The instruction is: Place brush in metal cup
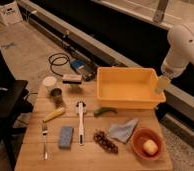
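Observation:
The brush (80, 121) lies flat on the wooden table (30, 152), its white handle running front to back near the middle. The metal cup (56, 95) stands upright at the table's back left, a hand's width from the brush head. My gripper (162, 84) hangs from the white arm (187, 42) off to the right, over the right end of the yellow bin (127, 87) and far from both. Its fingers stand open and hold nothing.
A white cup (49, 82) and a dark-topped scrubber (72, 78) stand behind the metal cup. A yellow item (54, 115), fork (44, 140), blue sponge (65, 136), green item (105, 111), grapes (105, 141), blue cloth (122, 130) and an orange bowl (139, 146) surround the brush. A black chair (5, 107) stands left.

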